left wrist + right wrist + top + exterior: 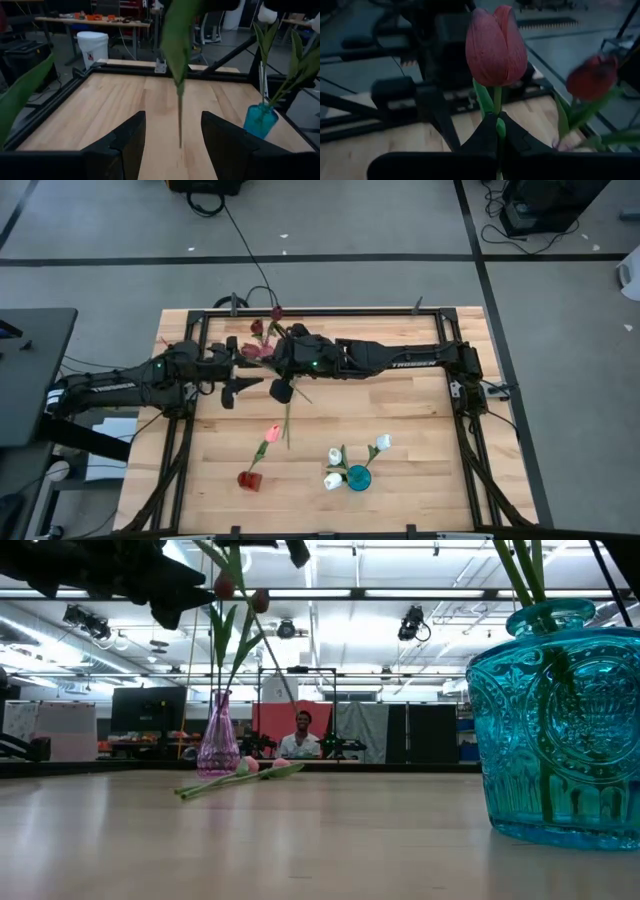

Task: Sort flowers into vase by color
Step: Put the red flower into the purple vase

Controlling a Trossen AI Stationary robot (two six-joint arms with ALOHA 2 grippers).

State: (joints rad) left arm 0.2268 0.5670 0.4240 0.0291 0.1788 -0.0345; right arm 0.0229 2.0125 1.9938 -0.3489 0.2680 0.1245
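My right gripper (272, 363) (497, 137) reaches in from the table's right side, raised, and is shut on a dark maroon tulip (495, 45). The tulip's long stem (288, 425) hangs below. My left gripper (232, 388) (172, 142) is open just left of it. That stem (180, 115) hangs a little ahead of its fingers, untouched. A purple vase (218, 745) at the far side holds two maroon tulips (592, 75). A teal vase (358, 477) near the front holds white tulips (382, 442). A pink tulip (270, 435) lies on the table. My right gripper pinches the maroon tulip's stem just under the bud (497, 107) between its two fingers. The fingers come nearly level from the table's right and lie across the stem. The bud stands upright above them, and the stem hangs below, clear of the table.
A small red object (250, 478) sits at the pink tulip's stem end, near the front edge. A black frame (330, 311) runs round the wooden table top. A person sits in the room beyond the far edge (300, 735).
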